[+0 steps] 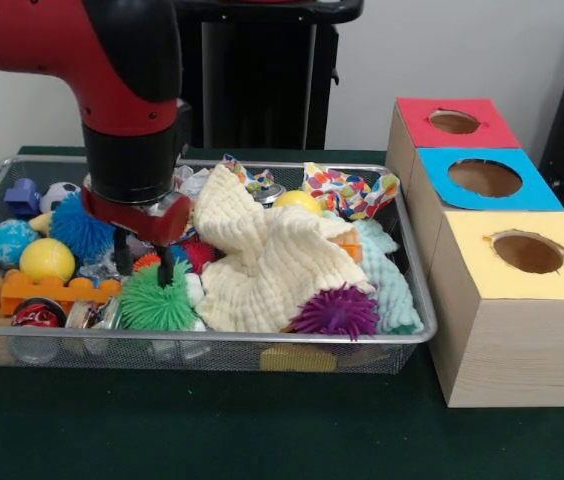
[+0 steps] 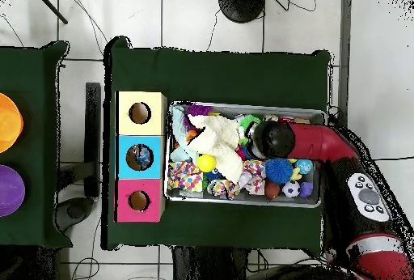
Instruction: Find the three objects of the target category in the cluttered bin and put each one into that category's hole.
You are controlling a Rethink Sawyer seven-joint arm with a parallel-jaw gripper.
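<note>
End effector (image 1: 144, 262) spread, empty, left of frame over bin (image 1: 414, 300); dig slowly (bottles buried), avoid green ball (image 1: 155, 303).

Arm (image 1: 112, 70) cut off at top edge; pincer (image 1: 145, 262) state unclear.

You're looking at a packed wire mesh bin (image 1: 417, 330): the cream cloth (image 1: 262, 260) is covering its middle, and spiky balls (image 1: 157, 300) are crowding the gripper (image 1: 145, 258), leaving no bare floor. The blue-topped box's hole (image 1: 485, 177) is sitting open from above, flanked closely by the red-topped box (image 1: 457, 122) and yellow-topped box (image 1: 522, 255).
</note>
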